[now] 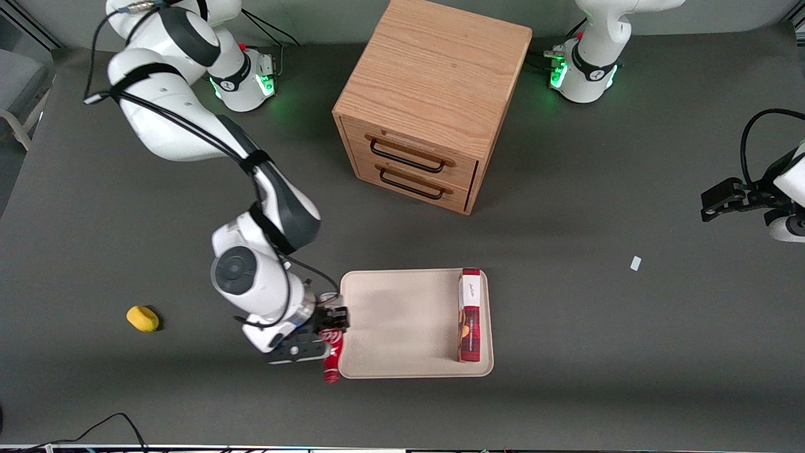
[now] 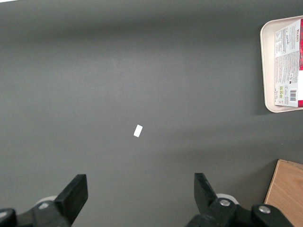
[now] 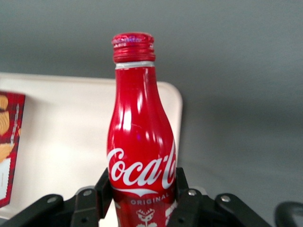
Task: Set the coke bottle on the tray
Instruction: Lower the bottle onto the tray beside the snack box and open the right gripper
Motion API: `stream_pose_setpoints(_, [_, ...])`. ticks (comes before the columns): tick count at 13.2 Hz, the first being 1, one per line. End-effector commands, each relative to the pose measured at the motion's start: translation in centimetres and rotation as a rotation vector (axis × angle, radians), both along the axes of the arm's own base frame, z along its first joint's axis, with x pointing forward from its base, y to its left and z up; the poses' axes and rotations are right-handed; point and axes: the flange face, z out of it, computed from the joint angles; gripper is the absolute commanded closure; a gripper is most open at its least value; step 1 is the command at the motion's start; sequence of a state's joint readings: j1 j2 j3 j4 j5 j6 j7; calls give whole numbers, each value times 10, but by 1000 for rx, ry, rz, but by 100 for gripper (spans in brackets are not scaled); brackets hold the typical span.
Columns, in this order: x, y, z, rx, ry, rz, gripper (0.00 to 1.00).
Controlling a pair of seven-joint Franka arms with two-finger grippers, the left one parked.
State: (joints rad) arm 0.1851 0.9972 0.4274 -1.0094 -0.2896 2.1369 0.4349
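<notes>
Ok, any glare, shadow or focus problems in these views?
Right wrist view: bright streaks of glare on the coke bottle held in the gripper; the biscuit box looks soft. Front view: green base lights tint the table near the drawer cabinet; the tray is lit almost evenly. Left wrist view: soft shadow bands across the table.
</notes>
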Motion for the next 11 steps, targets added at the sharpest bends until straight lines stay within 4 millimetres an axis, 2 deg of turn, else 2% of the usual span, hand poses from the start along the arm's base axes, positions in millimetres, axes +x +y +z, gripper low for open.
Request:
stream_pose_setpoints(1, [2, 12, -19, -13, 8, 26, 100])
stream_pose_setpoints(4, [-2, 11, -57, -18, 63, -1, 100])
stream_pose_setpoints(6, [1, 0, -75, -19, 89, -25, 100])
stream_pose_setpoints(8, [-2, 2, -85, 9, 126, -86, 100])
stream_pose_setpoints(11, [-1, -1, -89, 10, 131, -110, 100])
